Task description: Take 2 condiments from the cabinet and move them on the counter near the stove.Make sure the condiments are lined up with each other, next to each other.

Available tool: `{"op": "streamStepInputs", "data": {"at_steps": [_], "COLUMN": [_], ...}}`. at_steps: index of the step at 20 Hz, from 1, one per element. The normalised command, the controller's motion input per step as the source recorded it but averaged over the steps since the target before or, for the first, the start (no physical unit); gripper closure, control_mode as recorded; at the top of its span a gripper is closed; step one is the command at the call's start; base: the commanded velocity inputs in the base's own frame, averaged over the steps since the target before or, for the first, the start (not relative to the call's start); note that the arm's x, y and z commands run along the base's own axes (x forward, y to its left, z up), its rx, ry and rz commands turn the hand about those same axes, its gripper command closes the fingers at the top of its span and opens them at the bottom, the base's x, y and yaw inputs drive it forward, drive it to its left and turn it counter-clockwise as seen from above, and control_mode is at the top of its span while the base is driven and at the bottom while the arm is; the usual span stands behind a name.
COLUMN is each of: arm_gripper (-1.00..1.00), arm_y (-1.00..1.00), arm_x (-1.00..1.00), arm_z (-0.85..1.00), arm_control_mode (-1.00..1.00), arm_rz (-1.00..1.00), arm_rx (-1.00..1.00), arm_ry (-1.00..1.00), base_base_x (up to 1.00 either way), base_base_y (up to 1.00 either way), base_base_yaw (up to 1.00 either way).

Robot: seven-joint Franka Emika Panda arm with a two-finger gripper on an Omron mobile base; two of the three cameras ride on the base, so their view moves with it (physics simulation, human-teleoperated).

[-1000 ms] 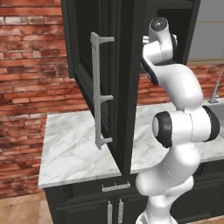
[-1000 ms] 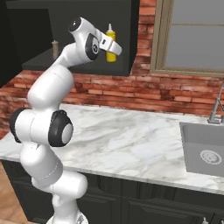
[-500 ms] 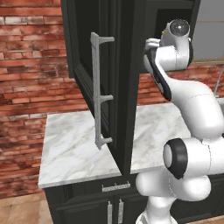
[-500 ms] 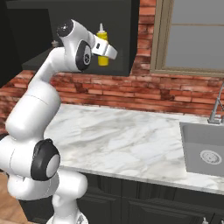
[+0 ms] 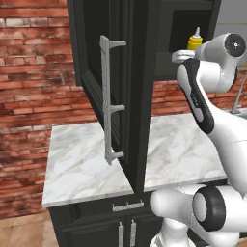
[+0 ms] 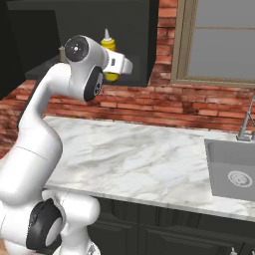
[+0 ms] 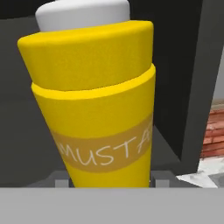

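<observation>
The yellow squeeze bottle (image 7: 98,100), labelled mustard, is held upright in the hand, in front of the dark open cabinet (image 6: 139,30). My gripper (image 7: 109,179) is shut on the bottle's lower body, with a grey fingertip (image 7: 60,178) on each side. From the right base view the bottle (image 6: 107,46) shows its white nozzle above my white hand (image 6: 118,63). From the left base view its top (image 5: 194,42) rises over the wrist. A small tan shape (image 6: 62,51) peeks out beside the arm joint; I cannot tell if it is the shaker jar. The stove is out of view.
The cabinet door (image 5: 96,72) stands open toward me, its long grey bar handle (image 5: 108,102) over the white marble counter (image 5: 82,164). A steel sink (image 6: 234,169) and faucet (image 6: 246,119) lie to the right, under a window (image 6: 219,40). Brick wall is behind.
The arm's upper links have swung round, and the hand with the yellow bottle has shifted left in the right base view. The bottle's top now shows in the left base view.
</observation>
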Motion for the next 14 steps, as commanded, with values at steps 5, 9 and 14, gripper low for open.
{"op": "streamStepInputs", "data": {"at_steps": [5,9,14], "arm_gripper": [1.00,1.00,1.00], "arm_y": [0.00,0.04,0.17], "arm_x": [-0.45,-0.53,-0.51], "arm_z": [0.01,0.00,0.00], "arm_control_mode": [-1.00,-1.00,-1.00], "arm_rz": [0.18,0.17,0.14], "arm_rx": [0.00,0.00,0.00], "arm_ry": [0.00,0.00,0.00], "base_base_x": [0.00,0.00,0.00], "base_base_y": [0.00,0.00,0.00], "base_base_yaw": [0.00,0.00,0.00]}}
